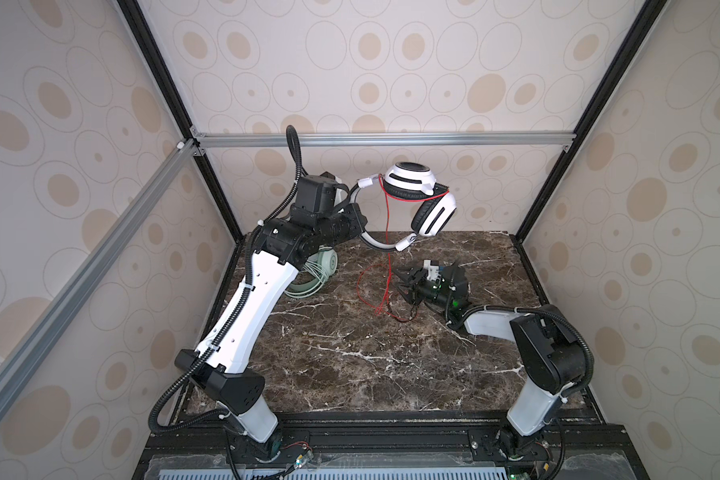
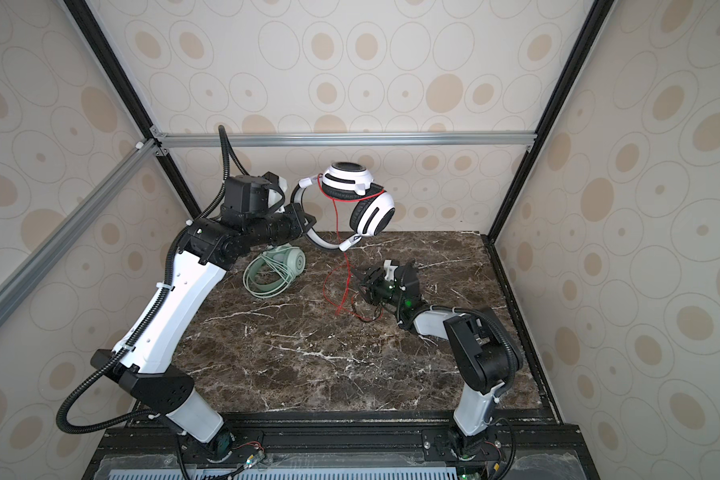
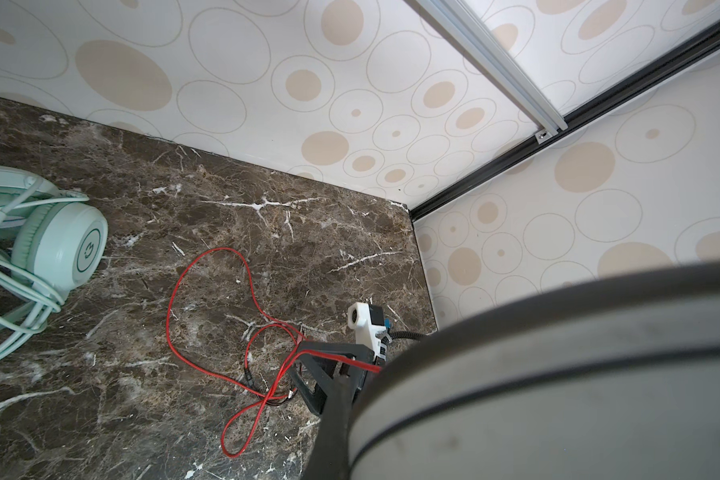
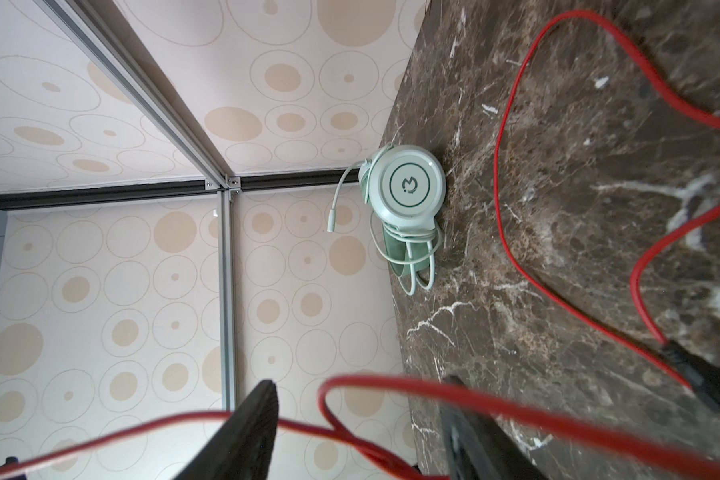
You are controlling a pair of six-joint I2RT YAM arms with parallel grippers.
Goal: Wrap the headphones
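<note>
Grip check: left end effector [image 1: 357, 216] [image 2: 304, 217] is fully closed on the grey headband of the white-and-black headphones [image 1: 416, 195] [image 2: 360, 195]. It clamps the band mid-arc and holds the pair clear of the surface [image 1: 329, 353] [image 2: 308, 353]. Left arm is raised: forearm climbs from the front-left base, wrist is level and reaches toward the back middle. Headband arc stands roughly upright in the grip, its open side facing right in both top views. Both ear cups sit on that side, one above the other, the upper with its outer shell facing up. In the left wrist view the band is a blurred grey strip close to the lens, and a dark finger shows beside it. Red cable [image 1: 388, 249] [image 2: 336, 228] crosses between the cups, drops straight down and lies in loose loops on the surface. Right end effector [image 1: 403, 286] [image 2: 361, 283] [image 4: 360, 380] sits low by those loops, pointing left, jaws partly apart. The right wrist view shows a cable strand running across the gap, unpinched; contact with a finger cannot be told. Right arm is folded, elbow high at front right, forearm sloping down toward the middle. Mint green headphones [image 1: 323, 270] [image 2: 275, 270] [image 4: 412, 191] lie on the surface at back left, pale cable wound round the band.
</note>
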